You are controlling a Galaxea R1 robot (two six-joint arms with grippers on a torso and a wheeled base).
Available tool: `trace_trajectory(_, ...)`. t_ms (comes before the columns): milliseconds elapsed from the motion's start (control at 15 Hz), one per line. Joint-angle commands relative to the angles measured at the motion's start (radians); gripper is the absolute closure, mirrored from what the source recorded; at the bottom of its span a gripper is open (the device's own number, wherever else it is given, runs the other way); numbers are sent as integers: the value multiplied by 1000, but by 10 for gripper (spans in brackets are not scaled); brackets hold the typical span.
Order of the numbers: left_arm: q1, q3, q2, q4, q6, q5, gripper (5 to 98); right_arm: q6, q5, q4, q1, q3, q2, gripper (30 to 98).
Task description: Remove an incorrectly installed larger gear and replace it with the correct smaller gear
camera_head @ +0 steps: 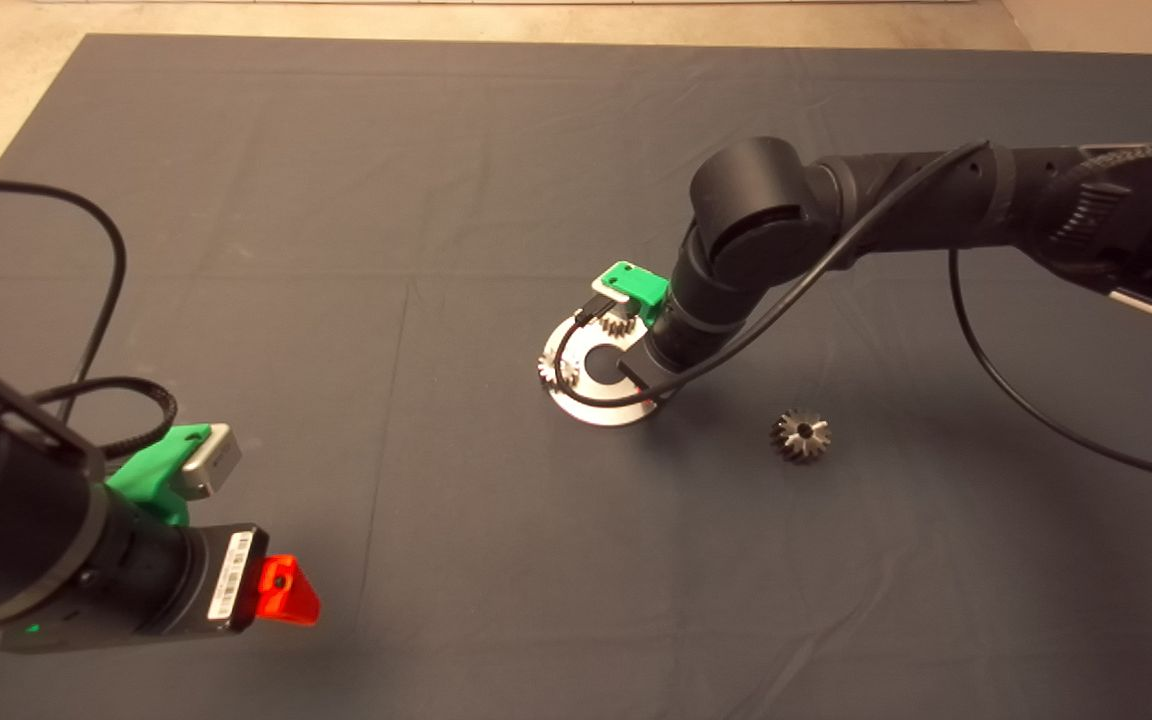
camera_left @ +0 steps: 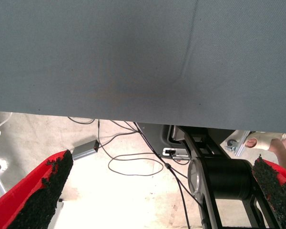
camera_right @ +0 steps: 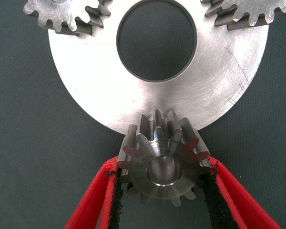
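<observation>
The smaller gear (camera_right: 163,161) sits clamped between the black pads of the right gripper (camera_right: 163,191), its teeth overlapping the rim of the round metal plate (camera_right: 100,81), which has a large central hole. Two paler small gears (camera_right: 66,16) (camera_right: 243,12) rest on the plate's opposite rim. The plate (camera_head: 601,395) lies near the centre of the dark mat (camera_head: 436,200), where the right arm (camera_head: 756,230) reaches down from the right edge. The larger gear (camera_head: 801,436) lies alone on the mat, toward the right edge, apart from the plate. The left gripper (camera_head: 281,590) waits near the mat's lower left corner, fingers (camera_left: 43,191) spread wide and holding nothing.
</observation>
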Motion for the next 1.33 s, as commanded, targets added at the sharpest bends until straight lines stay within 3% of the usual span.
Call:
trace_trajectory(0, -4, 15, -2, -20, -4, 124, 59, -4, -3, 21, 28, 8, 6, 891)
trace_trajectory(1267, -4, 15, -2, -20, -5, 124, 59, -1, -5, 21, 10, 7, 4, 892)
